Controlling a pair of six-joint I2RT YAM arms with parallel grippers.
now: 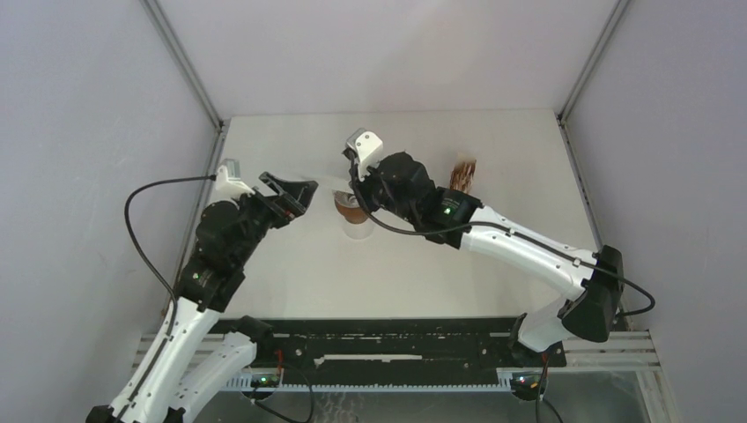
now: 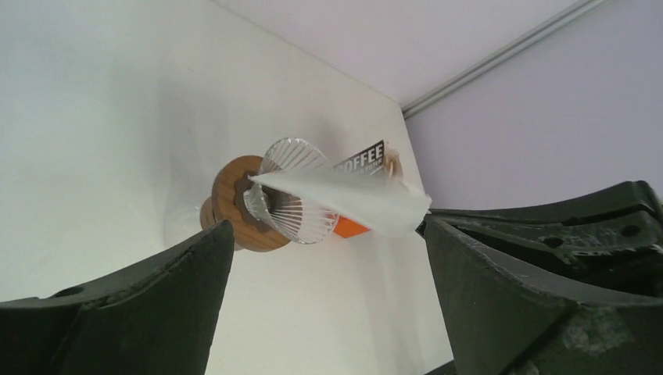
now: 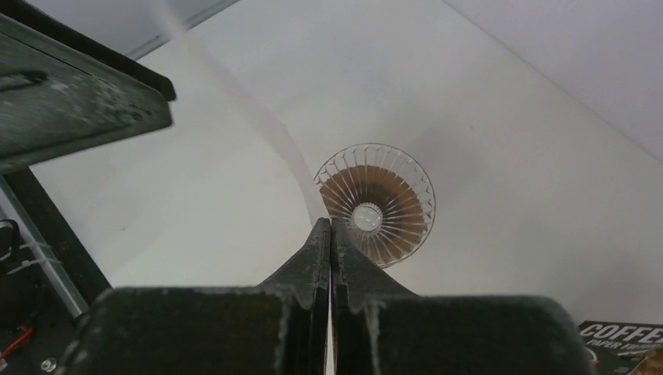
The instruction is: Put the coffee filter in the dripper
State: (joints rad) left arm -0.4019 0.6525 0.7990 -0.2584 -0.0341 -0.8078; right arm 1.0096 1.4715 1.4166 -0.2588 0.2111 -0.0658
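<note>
The right end effector (image 3: 329,226) has its fingers pressed together on one edge of the coffee filter (image 2: 360,199). The thin white paper hangs from that single pinch. The dripper (image 3: 391,195) sits directly below and just ahead of those fingertips, with its open mouth facing up. The left end effector (image 2: 327,225) stands wide apart and holds nothing. From its side, the filter's pointed end reaches toward the dripper's ribbed bowl, and an orange box (image 2: 349,227) lies beyond on the bench (image 3: 508,156).

The main risk I see is the paper going in crooked. It is gripped on one edge only and looks folded fairly flat, so it may sway, catch on the rim and fold over rather than seat as a cone. If it is let go too high or off-centre, it could slide out onto the bench. Coming down too low could nudge the dripper, and the light paper might also cling to a finger when released.
</note>
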